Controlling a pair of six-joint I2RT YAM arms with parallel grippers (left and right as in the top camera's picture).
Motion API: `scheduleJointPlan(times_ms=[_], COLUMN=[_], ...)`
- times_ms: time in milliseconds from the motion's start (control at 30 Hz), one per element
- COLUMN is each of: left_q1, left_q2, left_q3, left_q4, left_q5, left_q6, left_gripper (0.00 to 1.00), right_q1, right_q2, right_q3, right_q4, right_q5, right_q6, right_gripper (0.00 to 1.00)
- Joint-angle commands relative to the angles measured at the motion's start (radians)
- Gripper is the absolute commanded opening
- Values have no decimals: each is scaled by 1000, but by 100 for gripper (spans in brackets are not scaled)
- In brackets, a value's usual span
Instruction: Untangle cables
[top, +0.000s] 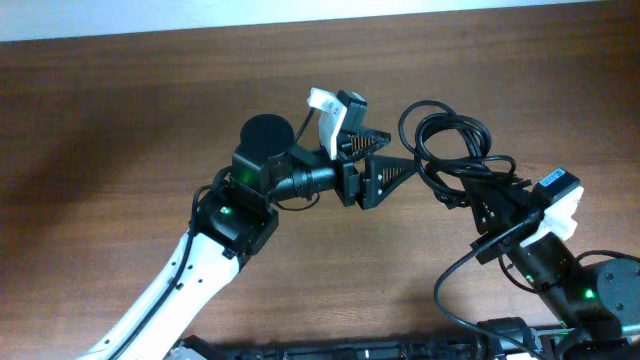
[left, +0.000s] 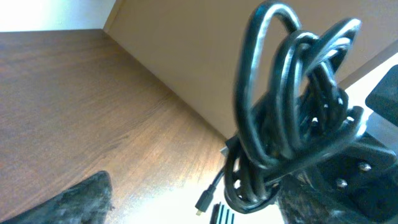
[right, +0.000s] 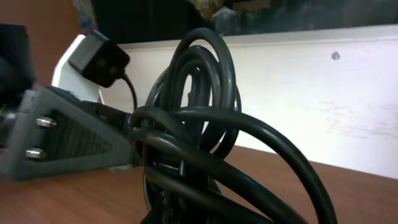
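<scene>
So the cables (top: 452, 140) are bunched into one knot of black loops in the upper right of the overhead view, above the wooden table (top: 120, 110). I honestly can't tell if they're lifted or still resting on it. The right gripper (top: 478, 200) is pressed together at the bundle's lower edge and looks to be pinching a strand or two. The left gripper (top: 400, 152) sits mid-frame with its jaws spread, one finger just touching the loops.

My guess is the stuff is light, rubbery and springy, so the coils will hold their curl and drag each other along. I'd grab a single outer loop, or the small plug (left: 202, 206) dangling at the bottom of the left wrist view, not the fat middle.
</scene>
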Motion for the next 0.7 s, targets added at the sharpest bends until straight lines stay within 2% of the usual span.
scheduleJointPlan(times_ms=[0, 67, 267, 333, 400, 600, 667], left_q1=[-5, -10, -48, -64, -66, -66, -66], left_q2=[6, 6, 6, 6, 6, 8, 8], left_q3=[6, 6, 6, 6, 6, 6, 6], left_q4=[27, 49, 57, 71, 87, 97, 97], left_q5=[-10, -11, -11, -11, -11, -11, -11], left_q6=[-4, -11, -11, -10, -10, -11, -11], left_gripper=[79, 75, 76, 73, 66, 29, 26], right_q1=[-4, -4, -4, -4, -4, -4, -4], right_q2=[-2, -2, -2, -2, -2, -2, -2], right_q3=[14, 14, 14, 14, 14, 14, 14], right_q4=[48, 54, 54, 55, 65, 113, 114], right_q5=[-89, -94, -95, -95, -119, -196, -196], right_q6=[9, 9, 10, 10, 9, 9, 9], right_gripper=[4, 4, 4, 4, 4, 4, 4])
